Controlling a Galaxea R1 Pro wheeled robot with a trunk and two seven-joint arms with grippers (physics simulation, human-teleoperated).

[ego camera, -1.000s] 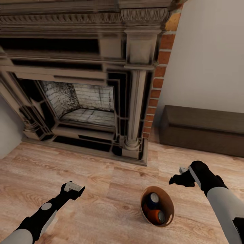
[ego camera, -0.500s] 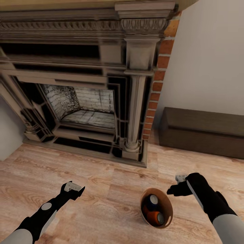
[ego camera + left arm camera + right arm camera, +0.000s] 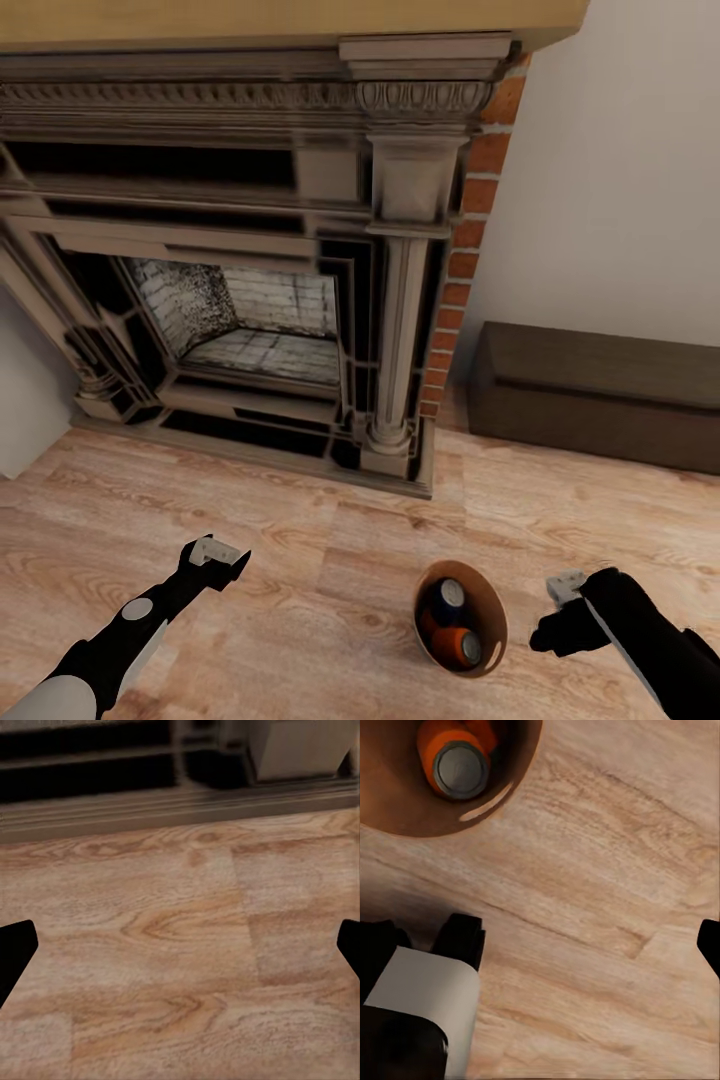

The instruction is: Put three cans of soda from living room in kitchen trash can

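Bin on wood floor, near fireplace base, dark low cabinet beyond. Inside bin: cans, two tops visible, blue one upright, orange one tilted with silvery top; third cannot be made out. Bin interior coppery brown, rim round. Left end effector well apart from bin, fingers spread wide, nothing between. Right end effector just beside bin rim, empty, fingers wide apart in wrist view.

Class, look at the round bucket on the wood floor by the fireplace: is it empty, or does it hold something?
Not empty. The bucket holds soda cans: the head view shows silvery tops and an orange body inside its brown interior.
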